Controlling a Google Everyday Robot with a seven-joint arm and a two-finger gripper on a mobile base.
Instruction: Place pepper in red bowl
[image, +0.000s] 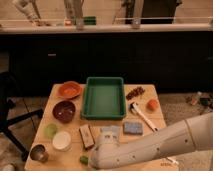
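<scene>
The red bowl (70, 90) is shallow and orange-red and sits at the table's far left, empty. A small glossy green piece, which looks like the end of the pepper (84, 159), shows at the table's front edge; the rest is hidden by my arm. My gripper (98, 154) is at the end of the pale arm that reaches in from the right. It is low over the front edge, right beside that green piece and far from the red bowl.
A green tray (104, 97) stands in the middle. A maroon bowl (64, 111), pale green bowl (50, 131), white cup (62, 141) and metal cup (38, 153) line the left side. A brown bar (86, 136), blue sponge (132, 128), white brush (142, 115) and orange (152, 105) lie nearby.
</scene>
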